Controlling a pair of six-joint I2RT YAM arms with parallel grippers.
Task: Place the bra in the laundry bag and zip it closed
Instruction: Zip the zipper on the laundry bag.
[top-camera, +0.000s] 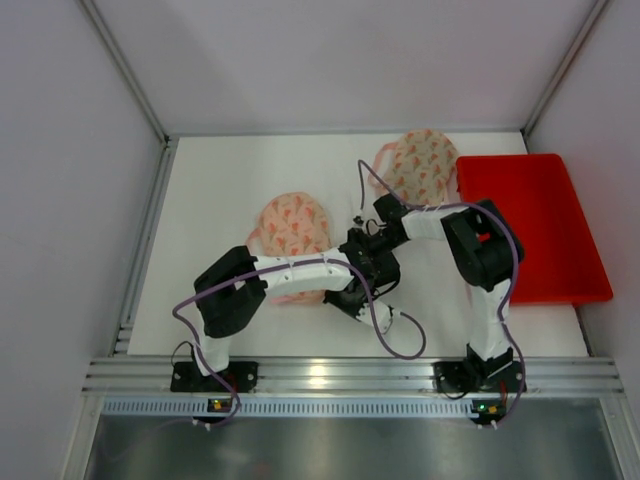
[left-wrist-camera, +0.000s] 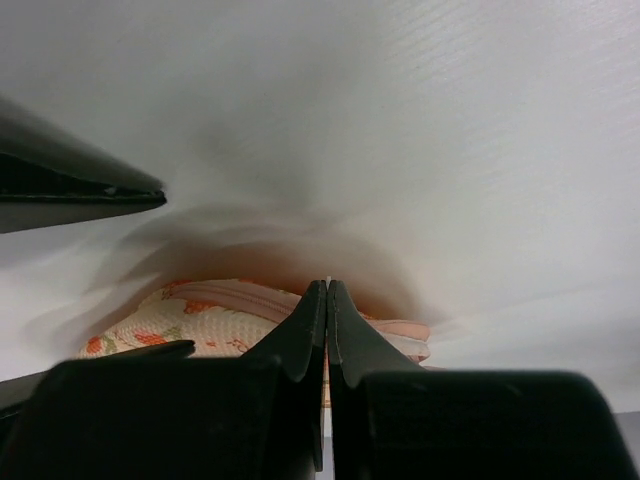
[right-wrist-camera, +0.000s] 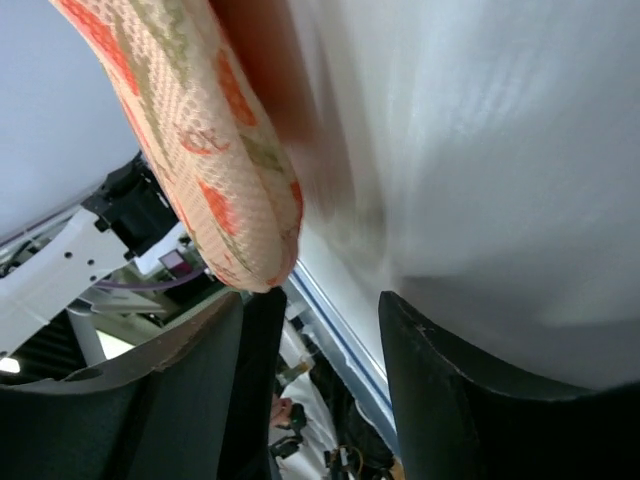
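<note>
The laundry bag (top-camera: 290, 225), cream mesh with an orange print and a pink zipper (left-wrist-camera: 250, 300), lies at mid-table. My left gripper (top-camera: 340, 297) is at its near right edge. In the left wrist view that gripper (left-wrist-camera: 327, 283) is shut, and a thin white tab, seemingly the zip pull, sticks out between its tips, with the bag (left-wrist-camera: 200, 320) just behind. My right gripper (top-camera: 365, 235) is open (right-wrist-camera: 325, 300), and the bag's printed fabric (right-wrist-camera: 215, 150) hangs by its left finger without being gripped. A second piece in the same print (top-camera: 420, 165), with a pink loop, lies farther back. I cannot tell whether it is the bra.
A red tray (top-camera: 575, 285) stands at the right side of the table. The two forearms meet close together over the middle. Cables loop toward the near edge (top-camera: 400, 340). White walls enclose the table on three sides.
</note>
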